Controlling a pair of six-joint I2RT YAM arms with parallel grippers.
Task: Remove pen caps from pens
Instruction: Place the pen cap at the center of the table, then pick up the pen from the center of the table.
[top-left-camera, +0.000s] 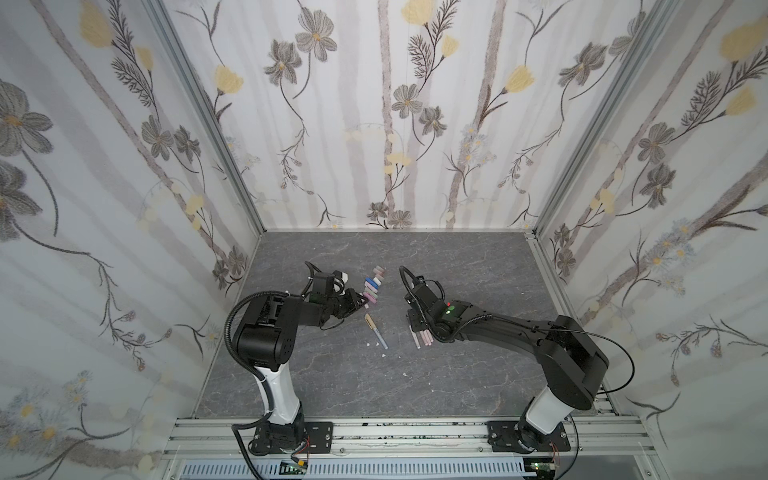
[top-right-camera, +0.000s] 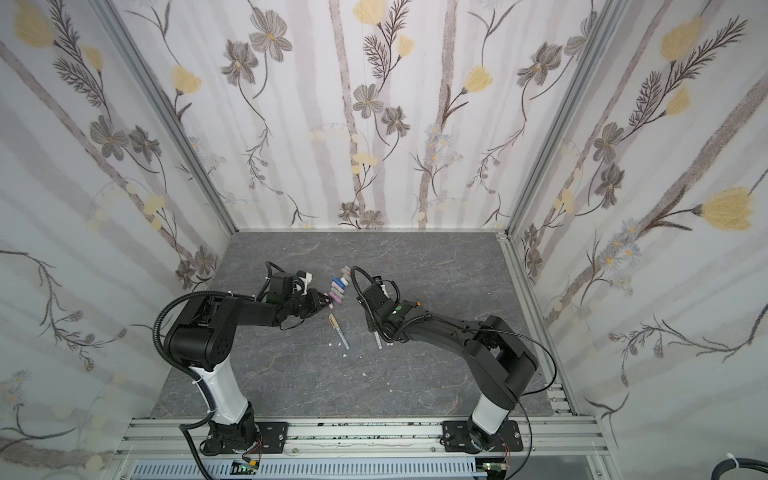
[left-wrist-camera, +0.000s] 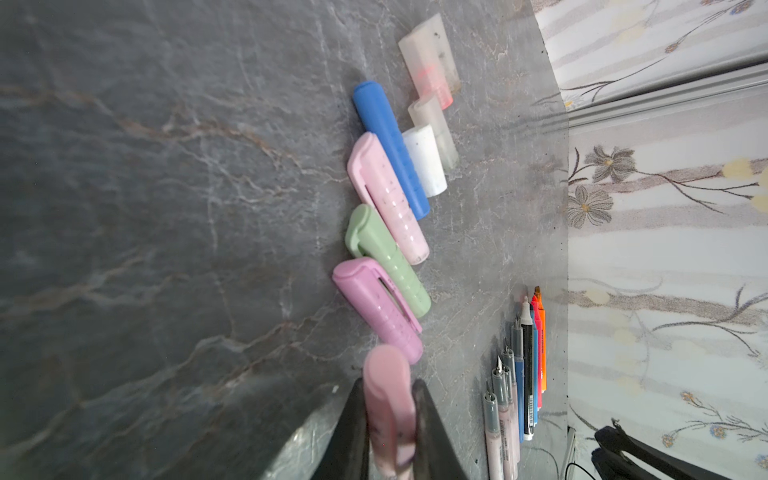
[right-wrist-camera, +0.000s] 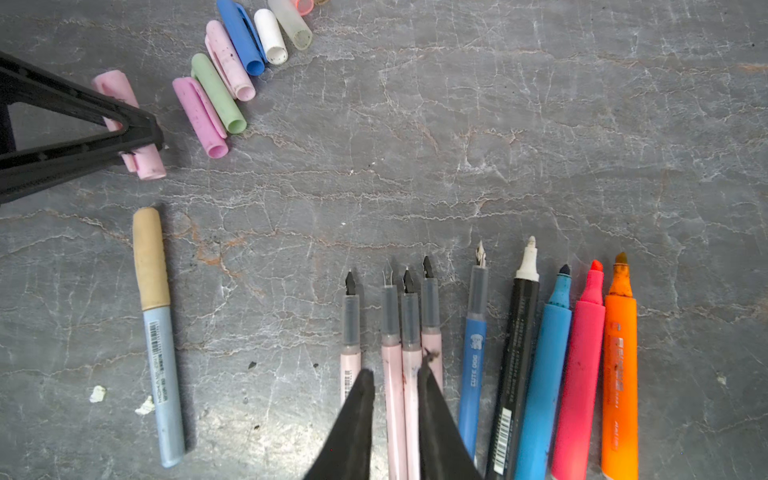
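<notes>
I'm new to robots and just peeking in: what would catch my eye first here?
Probably the fan of uncapped pens by the right gripper, some bright orange, pink and blue. Next, the row of pastel caps beside the left gripper, whose jaws flank a pink cap, and one lone pen still capped in tan.

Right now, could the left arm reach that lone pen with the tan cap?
Probably yes: the tan-capped pen lies close with nothing between, but the left gripper holds a pink cap.
</notes>
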